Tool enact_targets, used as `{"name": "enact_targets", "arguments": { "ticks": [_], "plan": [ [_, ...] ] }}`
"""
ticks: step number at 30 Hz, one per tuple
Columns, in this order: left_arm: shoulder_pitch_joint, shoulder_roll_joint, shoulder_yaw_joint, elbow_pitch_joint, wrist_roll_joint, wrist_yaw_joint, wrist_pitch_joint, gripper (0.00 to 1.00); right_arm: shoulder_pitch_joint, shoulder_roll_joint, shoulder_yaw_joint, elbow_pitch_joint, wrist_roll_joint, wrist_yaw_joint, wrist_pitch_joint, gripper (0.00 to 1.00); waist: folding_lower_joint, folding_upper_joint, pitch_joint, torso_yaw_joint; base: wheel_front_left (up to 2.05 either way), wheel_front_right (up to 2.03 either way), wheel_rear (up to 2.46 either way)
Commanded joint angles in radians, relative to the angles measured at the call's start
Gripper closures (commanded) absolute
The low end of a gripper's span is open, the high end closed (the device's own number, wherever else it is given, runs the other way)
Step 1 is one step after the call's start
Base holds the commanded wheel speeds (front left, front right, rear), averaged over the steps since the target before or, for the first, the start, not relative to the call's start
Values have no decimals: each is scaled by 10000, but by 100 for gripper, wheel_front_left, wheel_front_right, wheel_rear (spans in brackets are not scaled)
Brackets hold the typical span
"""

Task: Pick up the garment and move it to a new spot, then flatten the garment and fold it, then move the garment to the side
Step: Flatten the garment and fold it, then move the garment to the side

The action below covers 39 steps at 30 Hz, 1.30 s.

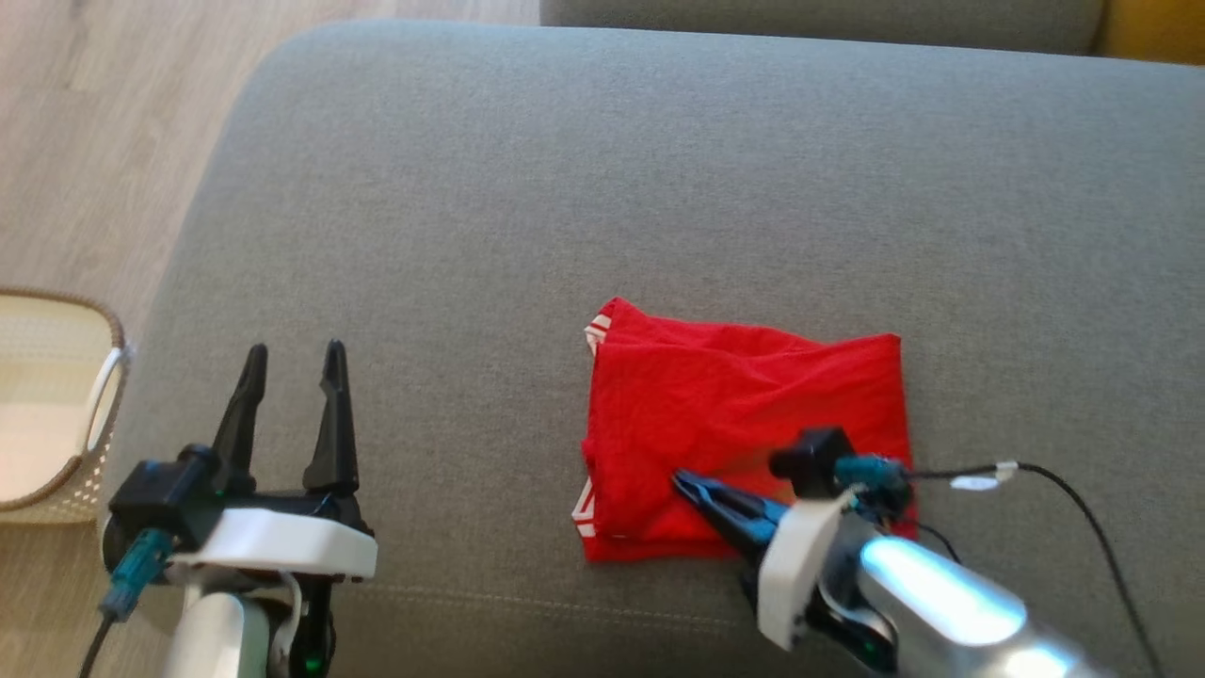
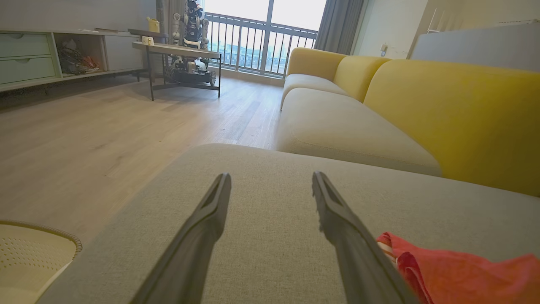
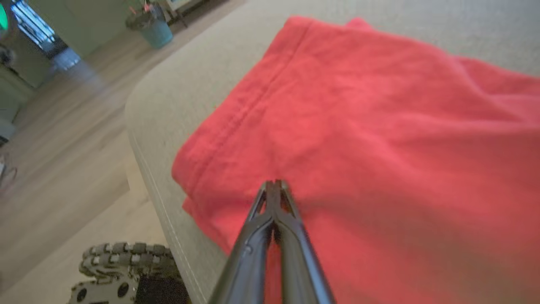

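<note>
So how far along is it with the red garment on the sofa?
Folding looks done: the red garment lies as a compact rectangle on the grey cushion. In hand: the right gripper, shut, has its tips over its near part; the left gripper is open, apart. Remaining: moving the right gripper away.

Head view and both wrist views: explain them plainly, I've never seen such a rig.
This is a two-armed wheeled robot. The head view looks down from its head at a grey sofa cushion. Each wrist view looks along one arm's two fingers. A folded red garment lies on the cushion; a pale basket stands on the floor to the robot's left. The left end effector is open and empty. The right end effector is shut, tips over the garment, seemingly pinching no cloth.
</note>
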<state>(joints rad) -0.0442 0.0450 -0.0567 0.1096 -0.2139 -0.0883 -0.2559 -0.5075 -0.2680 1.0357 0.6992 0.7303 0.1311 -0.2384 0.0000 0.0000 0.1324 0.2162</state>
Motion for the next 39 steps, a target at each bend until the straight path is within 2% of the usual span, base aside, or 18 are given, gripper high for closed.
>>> {"name": "enact_targets", "arguments": {
  "ticks": [1,5,8,13,19,23,26,30,31,32,33,39],
  "plan": [
    [-302,53,378,-282,-38,39,-59,0,-378,278,-261,-256,233,-4,-161,100,0,0,-49,-101,0,0,0],
    [-149,53,585,-337,-91,92,-59,0,-569,165,-1862,-937,41,-4,-226,100,0,0,-215,-599,0,0,0],
    [-145,53,701,-375,-126,114,-59,0,-329,-123,-3399,-1642,-974,-4,-229,100,0,0,-335,-940,0,0,0],
    [-171,53,849,-536,-200,160,-59,0,671,-184,-6308,-2945,-2778,-4,-231,100,0,0,-472,-1546,0,0,0],
    [-161,53,1031,-674,-215,248,-59,0,1771,589,-8984,-4094,-4594,-4,-232,100,0,0,-563,-2134,0,0,0],
    [-147,53,1115,-826,-369,292,-59,0,2356,1120,-10022,-5001,-5907,-4,-232,100,0,0,-536,-2326,0,0,0],
    [-59,53,1209,-855,-556,361,-59,0,2812,1641,-10555,-5518,-6283,-4,-232,100,0,0,-527,-2424,0,0,0],
    [83,53,1244,-832,-566,355,-59,0,3209,1925,-10912,-5739,-6502,-4,-232,100,0,0,-531,-2482,0,0,0],
    [131,53,1249,-787,-557,339,-59,0,3312,1997,-11009,-5771,-6474,-4,-233,79,0,0,-536,-2491,0,0,0],
    [176,53,1245,-735,-554,323,-59,0,3411,2048,-11053,-5779,-6468,-4,-233,24,0,0,-544,-2494,0,0,0],
    [216,53,1236,-702,-549,312,-59,0,3498,2084,-11063,-5770,-6454,-4,-233,0,0,0,-554,-2492,0,0,0],
    [321,53,1156,-565,-393,259,-59,0,3718,2165,-11025,-5709,-6410,-4,-233,0,0,0,-619,-2424,0,0,0]
  ]
}}
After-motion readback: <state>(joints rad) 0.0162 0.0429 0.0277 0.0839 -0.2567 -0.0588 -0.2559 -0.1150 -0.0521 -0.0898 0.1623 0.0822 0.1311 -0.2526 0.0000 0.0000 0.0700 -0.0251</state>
